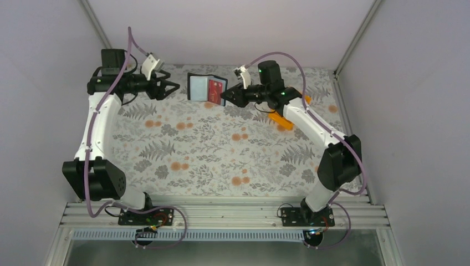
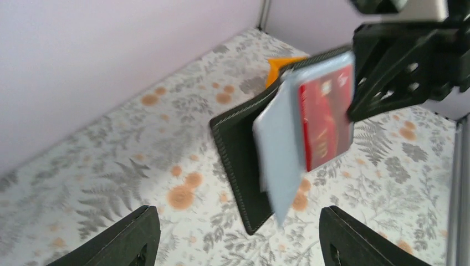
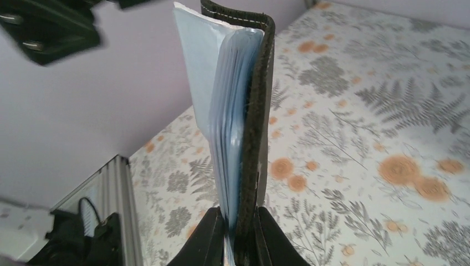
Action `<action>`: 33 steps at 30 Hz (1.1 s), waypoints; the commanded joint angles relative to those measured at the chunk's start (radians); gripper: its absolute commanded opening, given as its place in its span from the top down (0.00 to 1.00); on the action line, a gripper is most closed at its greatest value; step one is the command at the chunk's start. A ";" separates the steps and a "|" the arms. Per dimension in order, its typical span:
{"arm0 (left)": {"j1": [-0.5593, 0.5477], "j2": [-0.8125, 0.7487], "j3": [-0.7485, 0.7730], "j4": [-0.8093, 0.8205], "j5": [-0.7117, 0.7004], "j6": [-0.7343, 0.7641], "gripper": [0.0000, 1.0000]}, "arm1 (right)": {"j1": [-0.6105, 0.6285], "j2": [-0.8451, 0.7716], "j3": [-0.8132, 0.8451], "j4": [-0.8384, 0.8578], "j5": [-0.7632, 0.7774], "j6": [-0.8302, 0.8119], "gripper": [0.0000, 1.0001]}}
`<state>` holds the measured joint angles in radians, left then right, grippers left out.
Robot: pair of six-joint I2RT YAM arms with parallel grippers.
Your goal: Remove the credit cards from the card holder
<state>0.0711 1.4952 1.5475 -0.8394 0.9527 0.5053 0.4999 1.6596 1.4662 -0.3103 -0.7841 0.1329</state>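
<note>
My right gripper (image 1: 224, 97) is shut on the card holder (image 1: 198, 87) and holds it above the back of the table, spread open toward the left arm. A red credit card (image 1: 215, 88) shows in its inner pocket. In the left wrist view the black holder (image 2: 238, 145) hangs with a grey-blue pocket flap (image 2: 280, 155) sticking out and the red card (image 2: 326, 119) behind it. My left gripper (image 1: 170, 88) is open, a short way left of the holder, with nothing between its fingers (image 2: 130, 235). The right wrist view has the holder (image 3: 259, 111) edge-on, clamped by the right gripper (image 3: 239, 224).
An orange plastic piece (image 1: 280, 119) lies behind the right arm near the back right. A floral cloth (image 1: 210, 155) covers the table. White walls close in on the left, back and right, and a metal rail (image 1: 221, 213) runs along the near edge.
</note>
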 commanded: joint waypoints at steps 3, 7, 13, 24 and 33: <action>-0.024 -0.049 0.114 -0.017 0.168 -0.011 0.36 | 0.011 0.046 0.067 -0.052 0.125 0.064 0.96; -0.185 -0.020 0.083 -0.044 0.227 -0.014 0.43 | 0.017 0.042 0.078 -0.054 0.075 0.026 0.96; -0.226 0.065 0.047 0.026 0.252 -0.092 0.52 | 0.022 0.011 0.067 -0.038 -0.019 -0.033 0.96; -0.227 0.112 0.017 -0.055 0.263 -0.025 0.54 | 0.033 -0.045 0.046 0.001 -0.135 -0.081 0.96; -0.224 0.066 -0.012 -0.026 0.211 -0.016 0.53 | 0.036 -0.071 0.049 0.017 -0.219 -0.125 0.96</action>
<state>-0.1543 1.5921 1.5398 -0.8650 1.1847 0.4507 0.5179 1.6516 1.5032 -0.3523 -0.8852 0.0559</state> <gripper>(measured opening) 0.463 0.127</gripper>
